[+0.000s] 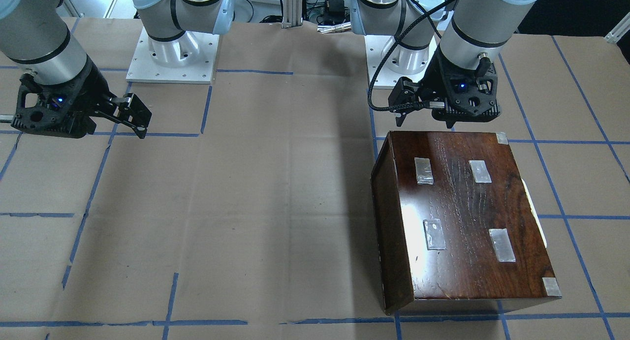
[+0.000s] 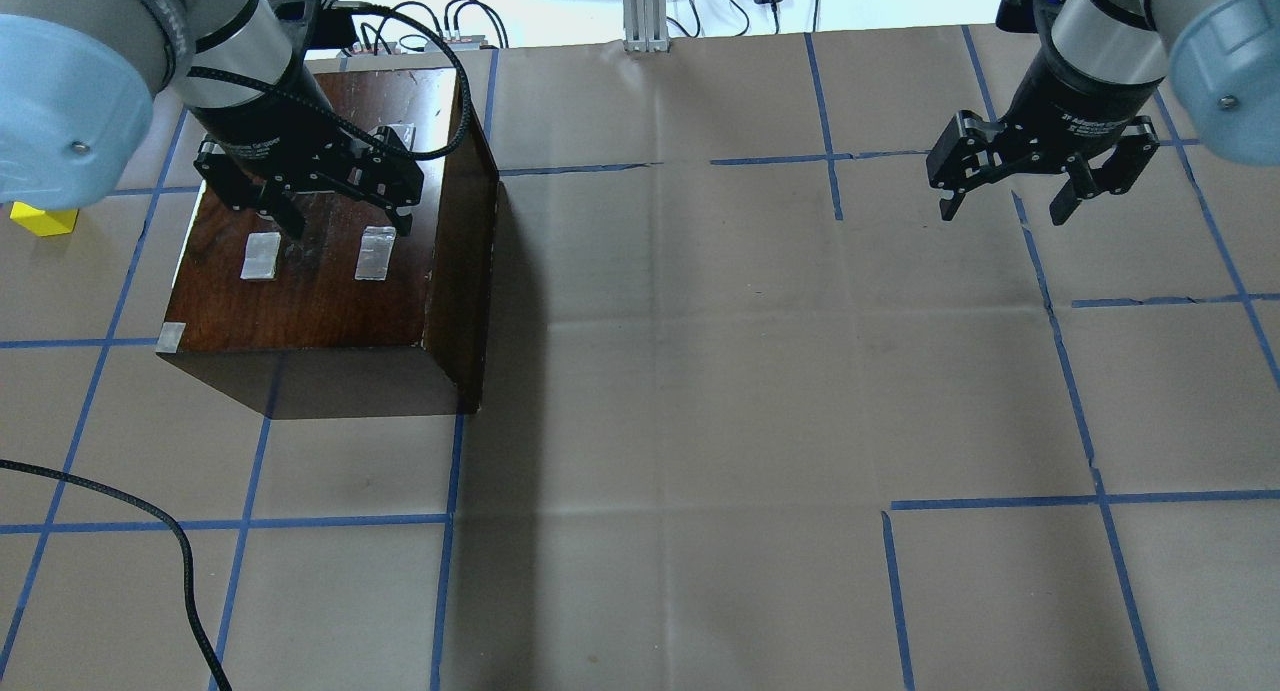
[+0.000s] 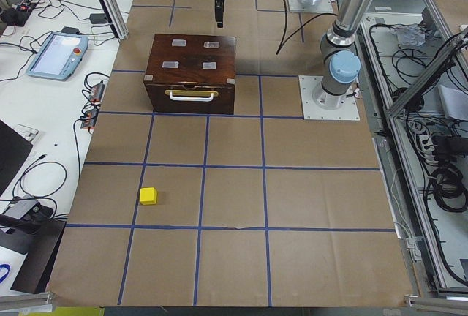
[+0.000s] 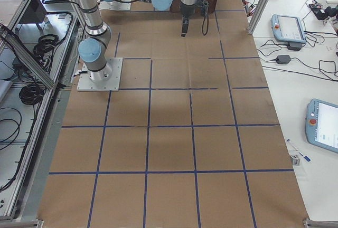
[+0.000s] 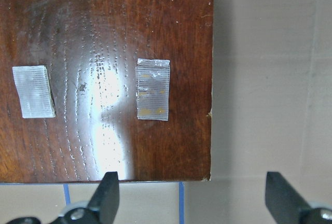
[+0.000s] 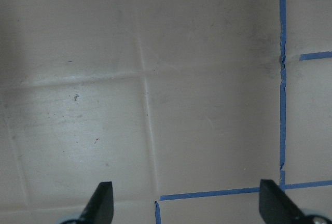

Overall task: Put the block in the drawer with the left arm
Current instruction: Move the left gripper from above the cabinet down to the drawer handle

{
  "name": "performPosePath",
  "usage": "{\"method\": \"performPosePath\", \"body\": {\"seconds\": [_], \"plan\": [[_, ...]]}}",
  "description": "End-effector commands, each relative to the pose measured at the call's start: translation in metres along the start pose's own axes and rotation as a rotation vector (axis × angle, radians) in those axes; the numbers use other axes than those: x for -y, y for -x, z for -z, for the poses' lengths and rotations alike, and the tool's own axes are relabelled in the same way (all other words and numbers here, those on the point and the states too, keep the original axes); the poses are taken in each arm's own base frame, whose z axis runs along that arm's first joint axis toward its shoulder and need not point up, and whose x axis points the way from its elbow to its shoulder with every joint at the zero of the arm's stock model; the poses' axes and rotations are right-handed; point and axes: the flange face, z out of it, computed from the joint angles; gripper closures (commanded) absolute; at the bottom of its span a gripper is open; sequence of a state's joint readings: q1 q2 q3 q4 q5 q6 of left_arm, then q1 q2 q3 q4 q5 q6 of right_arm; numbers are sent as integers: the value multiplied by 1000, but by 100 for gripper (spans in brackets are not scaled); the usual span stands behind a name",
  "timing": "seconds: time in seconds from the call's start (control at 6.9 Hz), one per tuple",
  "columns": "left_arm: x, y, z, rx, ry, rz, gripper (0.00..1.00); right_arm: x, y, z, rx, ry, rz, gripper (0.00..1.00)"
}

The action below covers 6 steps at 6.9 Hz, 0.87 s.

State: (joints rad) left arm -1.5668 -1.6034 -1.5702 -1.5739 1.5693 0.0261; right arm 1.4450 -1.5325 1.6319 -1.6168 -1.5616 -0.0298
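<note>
The yellow block [image 2: 42, 219] lies on the paper-covered table left of the dark-brown box [image 2: 320, 291], apart from it; the exterior left view shows the block [image 3: 148, 196] well in front of the box [image 3: 191, 64]. The drawer front [image 3: 191, 100] with its pale handle sits flush in the box, shut. My left gripper [image 2: 350, 226] hovers open and empty over the box top [image 5: 104, 53], near its edge closest to the robot. It also shows in the front-facing view [image 1: 425, 121]. My right gripper [image 2: 1003, 211] is open and empty above bare table on the far right.
Several clear tape patches [image 5: 153, 89] are stuck on the box top. Blue tape lines [image 2: 450, 521] grid the table. A loose black cable [image 2: 150, 511] hangs at the front left. The arms' base plates [image 1: 172, 59] stand at the robot's side. Teach pendants [image 3: 57, 54] lie off the table.
</note>
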Motion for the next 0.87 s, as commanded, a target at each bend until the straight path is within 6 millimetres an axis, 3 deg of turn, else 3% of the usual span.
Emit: {"method": "performPosePath", "body": {"seconds": [0.0,0.72], "plan": [[0,0,-1,-2,2,1,0,0,0,0,0,2,1,0],[1,6,7,-2,-14,11,0,0,0,1,0,-1,1,0]]}}
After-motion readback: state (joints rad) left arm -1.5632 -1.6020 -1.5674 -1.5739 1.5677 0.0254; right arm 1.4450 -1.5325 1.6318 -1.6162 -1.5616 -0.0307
